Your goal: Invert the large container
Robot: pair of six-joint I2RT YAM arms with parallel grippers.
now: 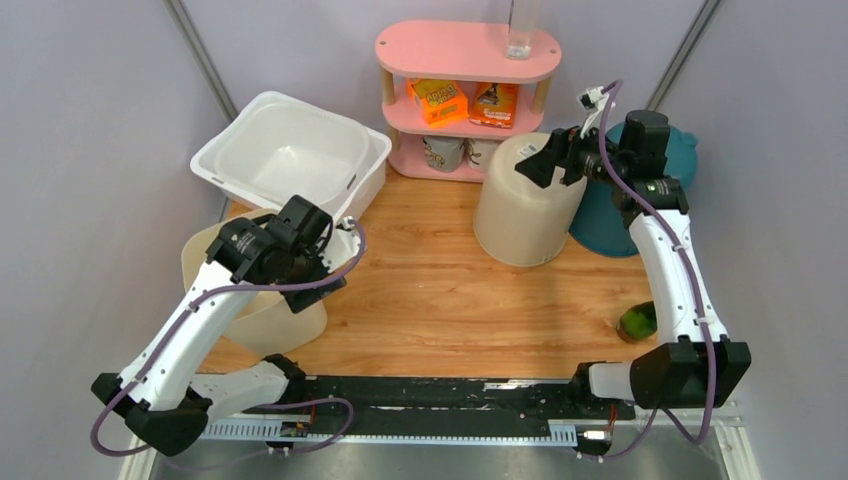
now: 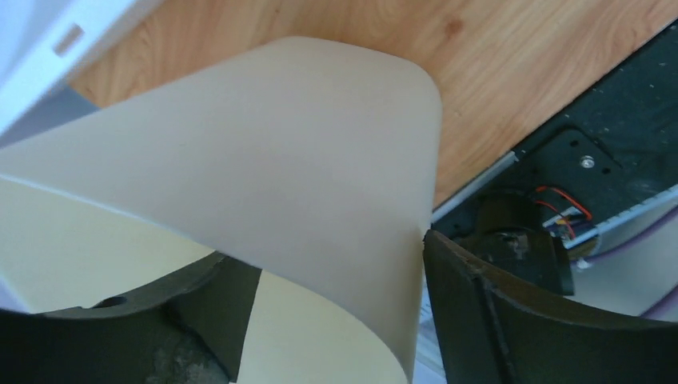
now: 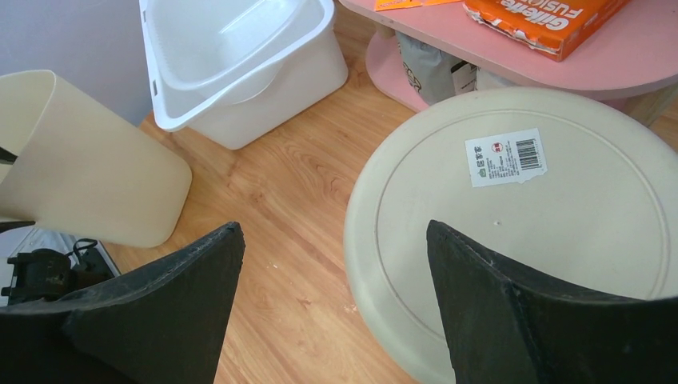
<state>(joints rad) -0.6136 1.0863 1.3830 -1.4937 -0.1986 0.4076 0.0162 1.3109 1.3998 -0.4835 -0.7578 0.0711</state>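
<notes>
From above, the large container [image 1: 280,320] sits tilted at the bench's [image 1: 440,300] left under the left hand [image 1: 330,258]; its wrist view shows spread fingers [image 2: 512,320] straddling the wall (a hold for tipping it, I judge); the right hand [image 3: 334,226] hangs spread over an upturned tub [image 3: 560,240].

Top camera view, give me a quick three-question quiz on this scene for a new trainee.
1. True or false: the round beige bucket in front of the pink shelf stands with its base up.
2. Multiple choice: the fingers of the left gripper straddle the wall of which thing? A, the white tub. B, the cream bin. C, the pink shelf.
3. Short answer: what is stuck on the bucket's base?

Key: 1 true. 2 B. 3 a white barcode label.
</notes>
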